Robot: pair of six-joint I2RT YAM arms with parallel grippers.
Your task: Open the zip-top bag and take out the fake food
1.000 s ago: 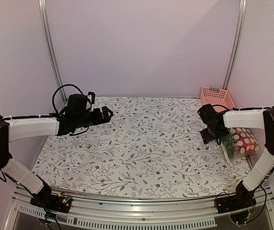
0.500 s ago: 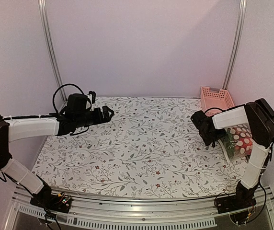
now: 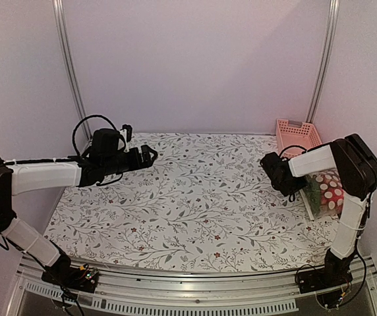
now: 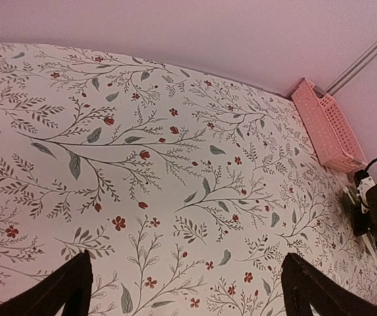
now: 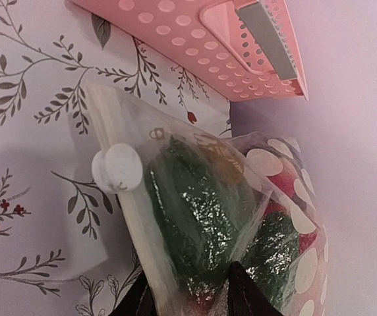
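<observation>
My right gripper (image 5: 190, 297) is drawn narrow at the zip-top bag (image 5: 202, 197). The bag's edge sits between the two tips, just below the white slider (image 5: 116, 168), though I cannot tell whether I am really pinching it. The bag lies at the right edge of the desk (image 3: 195, 197), just beside the pink basket (image 5: 195, 39), with the fake food (image 5: 205, 217) inside, green and red with white spots. My left gripper (image 4: 185, 293) hangs wide open over the desk, well apart from the bag.
</observation>
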